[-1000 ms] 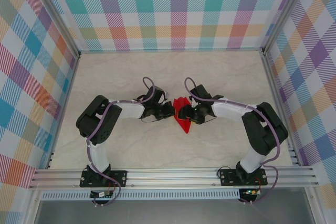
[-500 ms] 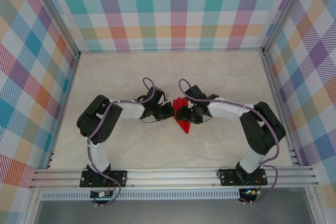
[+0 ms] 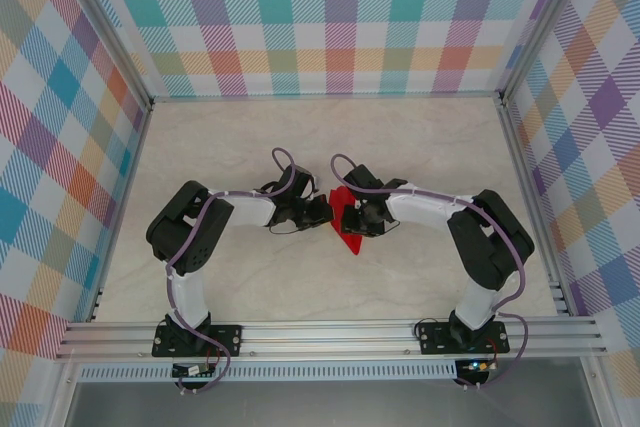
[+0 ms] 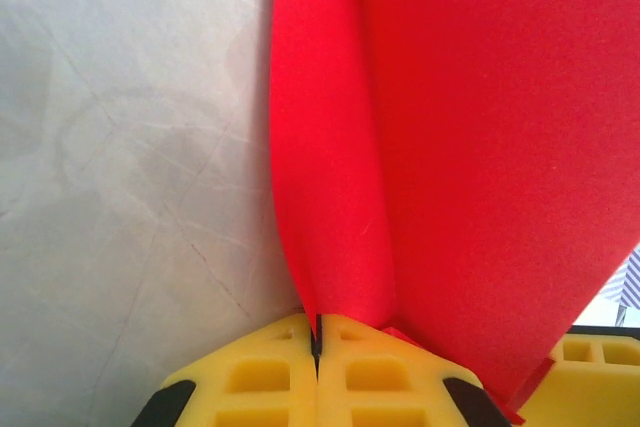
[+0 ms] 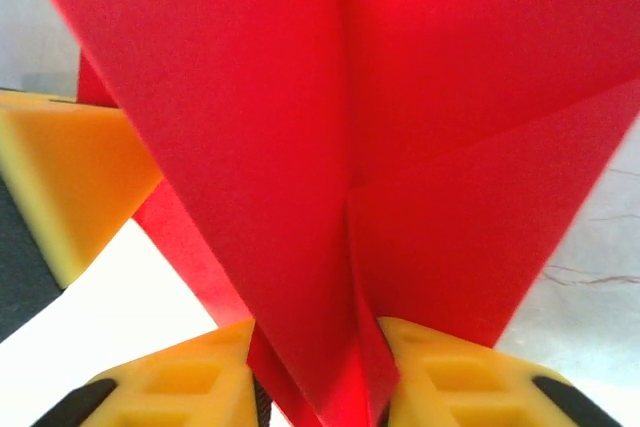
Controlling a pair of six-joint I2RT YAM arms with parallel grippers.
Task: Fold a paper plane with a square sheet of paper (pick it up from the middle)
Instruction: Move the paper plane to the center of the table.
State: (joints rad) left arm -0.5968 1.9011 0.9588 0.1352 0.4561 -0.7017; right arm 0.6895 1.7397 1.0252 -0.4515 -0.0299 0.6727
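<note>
Centrally, pale marbled table (image 3: 250,287), plaid walls (image 3: 330,17), left jaws clamping red paper plane (image 3: 350,236), right jaws closing on it.

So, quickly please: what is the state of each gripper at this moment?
Left gripper: closed, pinching the paper plane between its fingertips.
Right gripper: still closing on the same paper plane, at its centre fold.

The table (image 3: 300,287) I work on has a pale, marble-veined top, and up close (image 4: 120,147) I see faint grey scratches on it. A plaid wall (image 3: 330,17) in teal, orange, purple and yellow stands behind the table's far edge. Matching plaid side walls (image 3: 50,147) rise at its left and right. A slotted aluminium rail (image 3: 330,335) runs along its near edge, and aluminium posts (image 3: 105,27) climb from its far corners.
</note>
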